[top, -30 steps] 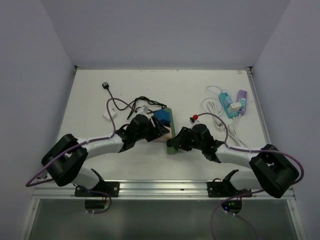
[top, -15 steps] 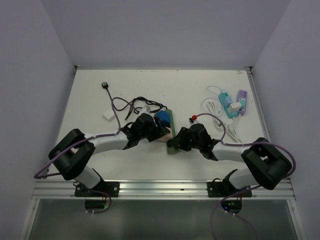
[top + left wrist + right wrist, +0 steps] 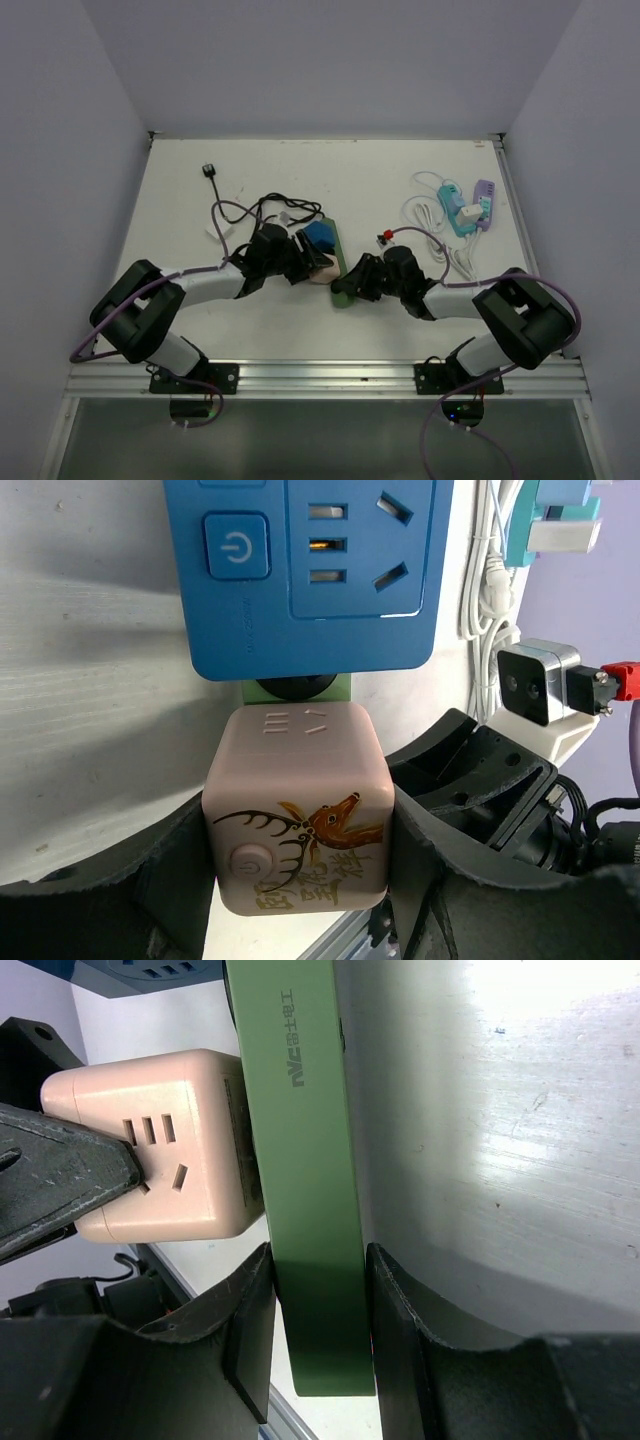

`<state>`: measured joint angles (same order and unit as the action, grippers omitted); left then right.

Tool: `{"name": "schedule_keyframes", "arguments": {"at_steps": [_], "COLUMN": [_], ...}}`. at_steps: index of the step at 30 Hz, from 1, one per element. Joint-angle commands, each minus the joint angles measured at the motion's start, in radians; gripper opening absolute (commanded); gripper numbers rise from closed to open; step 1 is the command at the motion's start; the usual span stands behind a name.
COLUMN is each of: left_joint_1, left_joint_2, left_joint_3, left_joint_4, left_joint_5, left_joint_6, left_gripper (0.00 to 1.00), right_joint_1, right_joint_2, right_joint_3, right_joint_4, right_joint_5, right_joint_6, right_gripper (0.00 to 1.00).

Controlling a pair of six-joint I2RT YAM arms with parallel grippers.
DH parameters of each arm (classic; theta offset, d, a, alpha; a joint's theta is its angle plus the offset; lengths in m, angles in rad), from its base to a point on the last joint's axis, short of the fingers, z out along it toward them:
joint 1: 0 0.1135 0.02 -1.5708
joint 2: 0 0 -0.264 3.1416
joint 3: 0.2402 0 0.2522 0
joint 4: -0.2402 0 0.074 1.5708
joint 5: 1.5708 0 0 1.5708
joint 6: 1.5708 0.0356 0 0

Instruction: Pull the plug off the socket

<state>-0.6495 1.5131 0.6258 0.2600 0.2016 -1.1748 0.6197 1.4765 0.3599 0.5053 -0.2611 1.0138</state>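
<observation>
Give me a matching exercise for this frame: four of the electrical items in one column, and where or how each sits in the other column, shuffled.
1. pink cube plug
2. green power strip
3. blue cube socket
4. teal power strip

A. far right, away from both arms
B. clamped in the left gripper
C. clamped in the right gripper
D. right next to the pink cube plug, nothing gripping it

Pairs: 1-B, 2-C, 3-D, 4-A

You cannot see the prongs of the pink cube plug; its body hides where it meets the green strip. The blue adapter is cut off at 12 o'clock in your left wrist view, as is the strip in the right.
</observation>
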Motion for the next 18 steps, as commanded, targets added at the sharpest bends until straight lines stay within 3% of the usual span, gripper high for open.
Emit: {"name": "schedule_keyframes", "arguments": {"at_steps": [1,6,8,14,18], "left_joint_1": [0.08,-0.044,-0.108,-0.113,-0.02], "left_joint_2": [-0.119,-0.065,-0.044,-0.051,-0.12], "left_joint_3": [0.011,0.194,0.235,0.206,0.08], "left_joint_4": [0.048,-0.144,-0.163,-0.116,0.011], "left_joint_5": [-0.062,-0.27,-0.294,-0.266,-0.154], "left_joint_6": [-0.008,0.044,0.038,0.001,-0.042], "left_gripper": [0.0,0.0,0.0,0.0,0.0], "right_joint_1": [-0.101,-0.101,-0.101,-0.103,-0.126], "right_joint_2": [0.041,0.099,0.103,0.074,0.081], "right_joint_3": [-0.073,-0.044,-0.041,-0.061,-0.078], "right_joint_4": [-0.3,-0.301,-0.301,-0.304,-0.277], "right_joint_5": [0.298,0.289,0.286,0.293,0.272], "right_joint_6": [0.023,0.02,0.017,0.034,0.037], "right_gripper": [0.0,0.0,0.0,0.0,0.0]}}
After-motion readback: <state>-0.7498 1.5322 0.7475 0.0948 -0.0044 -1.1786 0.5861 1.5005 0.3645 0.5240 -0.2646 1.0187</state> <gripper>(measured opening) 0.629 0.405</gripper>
